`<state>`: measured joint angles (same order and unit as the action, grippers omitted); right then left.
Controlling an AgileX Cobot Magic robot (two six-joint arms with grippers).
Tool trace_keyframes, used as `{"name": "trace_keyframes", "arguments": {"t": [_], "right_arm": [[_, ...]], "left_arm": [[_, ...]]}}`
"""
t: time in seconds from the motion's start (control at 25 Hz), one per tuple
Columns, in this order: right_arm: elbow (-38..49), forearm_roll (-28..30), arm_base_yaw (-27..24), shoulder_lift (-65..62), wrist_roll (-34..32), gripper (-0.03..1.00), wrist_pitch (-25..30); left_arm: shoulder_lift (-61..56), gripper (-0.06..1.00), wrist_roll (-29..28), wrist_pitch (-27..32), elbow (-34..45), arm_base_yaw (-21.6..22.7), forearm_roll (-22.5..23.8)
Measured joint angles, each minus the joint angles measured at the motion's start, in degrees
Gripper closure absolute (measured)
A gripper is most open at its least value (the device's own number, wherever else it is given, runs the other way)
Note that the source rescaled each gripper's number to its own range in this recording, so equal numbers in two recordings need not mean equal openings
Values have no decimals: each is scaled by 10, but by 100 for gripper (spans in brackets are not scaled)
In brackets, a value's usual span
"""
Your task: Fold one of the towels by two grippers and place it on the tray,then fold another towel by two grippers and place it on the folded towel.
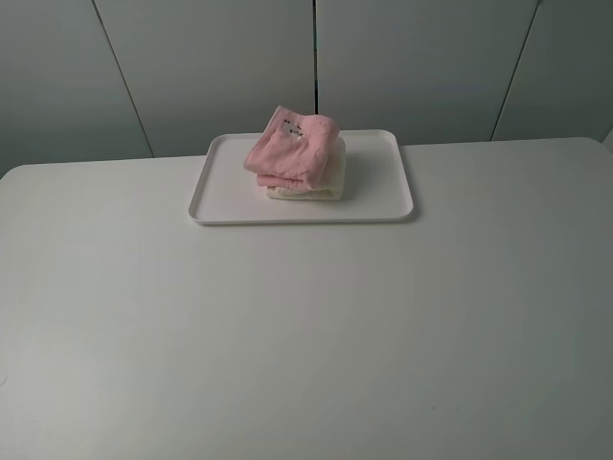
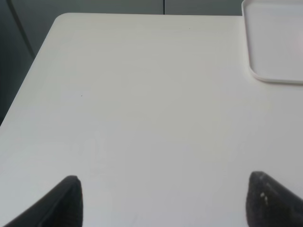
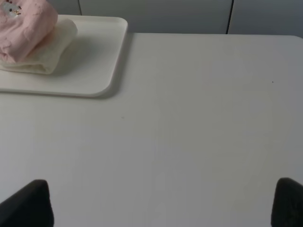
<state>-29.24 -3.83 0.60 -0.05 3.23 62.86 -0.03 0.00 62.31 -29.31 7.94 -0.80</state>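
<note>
The white tray [image 1: 383, 206] lies at the back middle of the table. On it rests the folded cream-white towel [image 1: 321, 187], with the folded pink towel [image 1: 292, 149] stacked on top, a small printed patch facing up. The right wrist view shows the same stack: pink towel [image 3: 23, 26] over cream towel [image 3: 52, 52] on the tray [image 3: 94, 66]. A corner of the tray [image 2: 274, 42] appears in the left wrist view. My left gripper [image 2: 165, 203] and right gripper [image 3: 163, 203] both stand open over bare table, well back from the tray, holding nothing. Neither arm shows in the high view.
The white table [image 1: 306, 335] spreads wide in front of the tray. Its left edge and rounded corner [image 2: 59, 21] show in the left wrist view. Grey wall panels [image 1: 316, 57] stand behind the table.
</note>
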Motion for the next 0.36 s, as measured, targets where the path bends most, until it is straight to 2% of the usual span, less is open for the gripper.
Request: {"name": "trace_keyframes", "arguments": {"t": [0.36], "right_arm": [[0,0,0,0,0,-3,0]], "left_arm": [[0,3,0,0,0,0,0]]}}
